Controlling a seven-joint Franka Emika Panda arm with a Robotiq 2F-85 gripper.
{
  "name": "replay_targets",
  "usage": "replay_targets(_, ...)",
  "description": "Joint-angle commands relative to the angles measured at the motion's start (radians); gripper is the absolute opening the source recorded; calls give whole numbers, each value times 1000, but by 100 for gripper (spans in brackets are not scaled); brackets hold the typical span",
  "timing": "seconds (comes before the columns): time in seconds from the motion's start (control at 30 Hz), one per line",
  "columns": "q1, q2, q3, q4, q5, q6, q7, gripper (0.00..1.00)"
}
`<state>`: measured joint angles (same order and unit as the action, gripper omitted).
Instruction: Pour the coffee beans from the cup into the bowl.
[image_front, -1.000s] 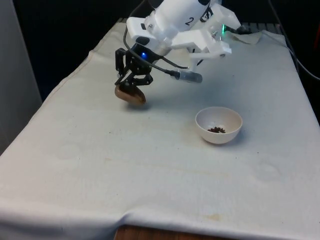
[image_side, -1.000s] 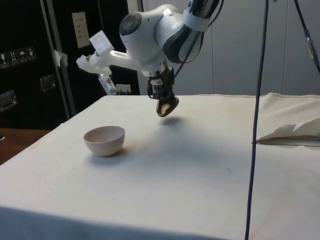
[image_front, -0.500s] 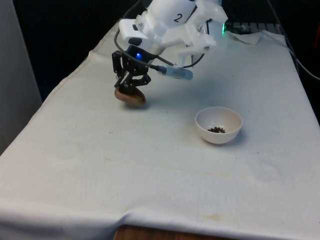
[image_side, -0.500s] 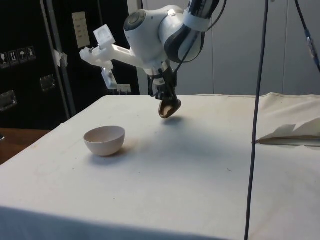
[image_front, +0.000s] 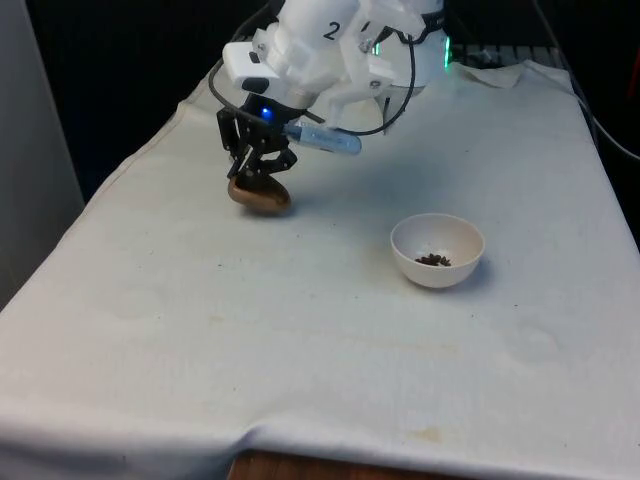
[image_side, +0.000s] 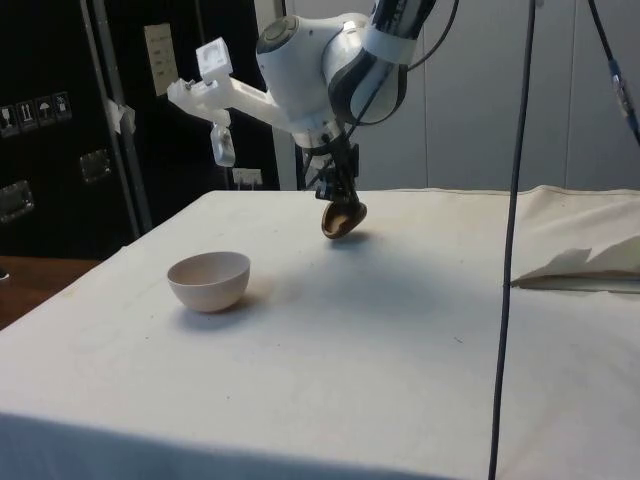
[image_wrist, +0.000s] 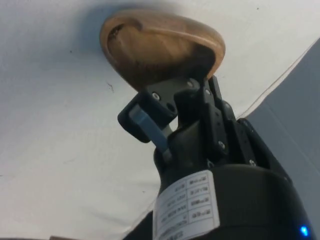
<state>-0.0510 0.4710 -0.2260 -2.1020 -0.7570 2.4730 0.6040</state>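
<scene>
Risk I see now is in the set-down. My gripper (image_front: 256, 178) is clamped on the rim of the wooden cup (image_front: 260, 196), held tilted low above the table (image_front: 300, 330), well apart from the bowl (image_front: 437, 251) with its beans (image_front: 433, 260). If I release while tilted, the cup could roll.
</scene>
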Motion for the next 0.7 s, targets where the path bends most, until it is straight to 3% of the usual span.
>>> replay_targets(0.0,0,1,-3,-1,10,2,-10,0)
replay_targets(0.03,-14,0,5,-7,29,19,-31,0)
replay_targets(0.1,-16,2,0,-7,56,26,-58,0)
replay_targets(0.27,-16,6,-12,-7,107,37,-108,0)
replay_targets(0.3,-1,6,-22,-1,90,20,-89,0)
replay_targets(0.33,-16,7,-14,-7,117,39,-119,0)
replay_targets(0.37,-17,8,-17,-6,129,41,-130,0)
replay_targets(0.57,-14,10,-27,-6,200,53,-201,0)
replay_targets(0.6,-1,12,-40,-1,186,42,-185,0)
replay_targets(0.63,-13,10,-27,-7,209,55,-210,0)
replay_targets(0.67,-12,9,-28,-7,227,58,-227,0)
